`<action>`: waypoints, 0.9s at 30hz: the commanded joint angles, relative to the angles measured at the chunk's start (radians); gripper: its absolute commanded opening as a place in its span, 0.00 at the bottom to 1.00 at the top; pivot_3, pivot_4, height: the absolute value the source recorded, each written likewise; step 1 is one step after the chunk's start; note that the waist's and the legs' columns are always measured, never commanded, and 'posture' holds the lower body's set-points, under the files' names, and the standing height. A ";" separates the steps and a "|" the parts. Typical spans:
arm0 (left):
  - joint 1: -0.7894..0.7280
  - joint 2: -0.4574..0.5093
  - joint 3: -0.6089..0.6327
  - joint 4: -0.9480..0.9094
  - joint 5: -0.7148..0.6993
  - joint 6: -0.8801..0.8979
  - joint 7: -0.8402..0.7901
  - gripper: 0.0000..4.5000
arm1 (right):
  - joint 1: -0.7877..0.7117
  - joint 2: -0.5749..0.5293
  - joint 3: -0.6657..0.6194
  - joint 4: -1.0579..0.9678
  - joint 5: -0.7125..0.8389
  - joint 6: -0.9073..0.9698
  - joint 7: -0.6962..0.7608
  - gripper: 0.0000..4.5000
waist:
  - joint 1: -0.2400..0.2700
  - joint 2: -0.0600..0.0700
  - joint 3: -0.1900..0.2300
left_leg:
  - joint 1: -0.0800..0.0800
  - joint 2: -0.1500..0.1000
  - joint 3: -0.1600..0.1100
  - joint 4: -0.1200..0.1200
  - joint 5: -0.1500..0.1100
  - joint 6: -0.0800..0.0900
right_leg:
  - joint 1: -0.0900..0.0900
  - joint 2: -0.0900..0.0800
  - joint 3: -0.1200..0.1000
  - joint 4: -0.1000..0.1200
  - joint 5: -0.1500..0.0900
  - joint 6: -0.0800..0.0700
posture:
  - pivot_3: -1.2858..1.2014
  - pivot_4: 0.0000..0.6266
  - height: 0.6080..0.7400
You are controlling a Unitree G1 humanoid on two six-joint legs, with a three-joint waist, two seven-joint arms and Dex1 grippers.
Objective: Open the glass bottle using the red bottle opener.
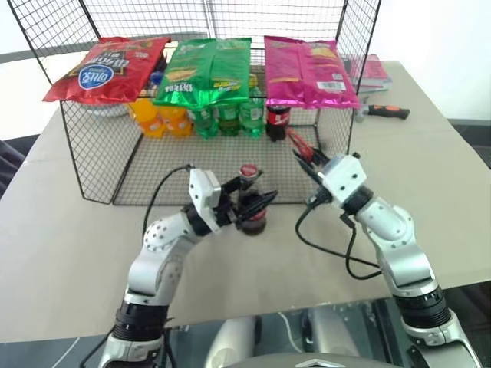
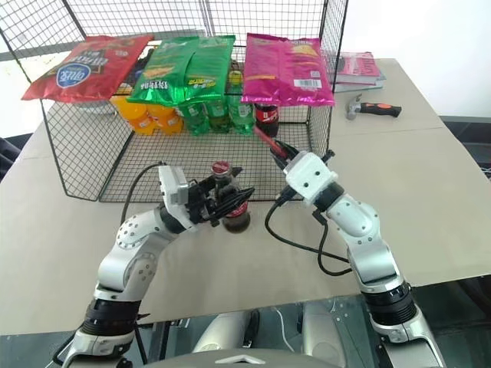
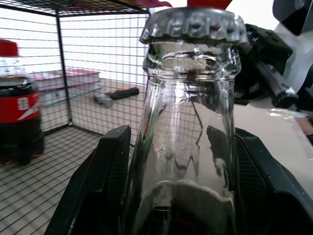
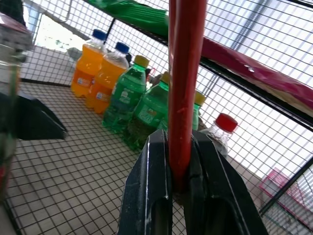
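Fingers of the left gripper (image 1: 244,208) clamp the glass bottle (image 1: 251,201) upright at table centre, bracing it for prying. Right gripper (image 1: 313,165), at its three o'clock, pinches the red bottle opener (image 1: 301,147) edge-on, short of the cap.

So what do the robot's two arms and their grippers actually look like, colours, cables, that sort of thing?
Both arms are built of rounded silver-grey segments with black joint rings. Each wrist carries a boxy white housing. The left gripper and right gripper each have two black fingers with broad, flat, wedge-shaped pads. A loose black cable loops from each wrist back along the arm.
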 commanded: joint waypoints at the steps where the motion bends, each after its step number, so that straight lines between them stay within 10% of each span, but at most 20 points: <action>1: -0.029 -0.021 -0.011 -0.005 0.002 -0.051 -0.017 0.50 | -0.042 -0.020 0.029 -0.021 -0.055 0.003 0.014 0.00 | 0.000 0.000 0.000 | 0.000 0.000 0.000 0.000 0.000 0.000 | 0.000 0.000 0.000 0.000 0.000 0.000 | 0.52 0.24 1.00; 27: -0.122 -0.139 -0.043 0.171 0.122 -0.192 0.027 0.50 | -0.112 -0.058 0.200 0.124 -0.366 -0.104 0.009 0.00 | 0.028 0.001 0.000 | 0.013 -0.001 -0.007 0.002 -0.002 0.003 | 0.020 -0.001 -0.008 -0.006 0.000 0.000 | 0.52 0.24 1.00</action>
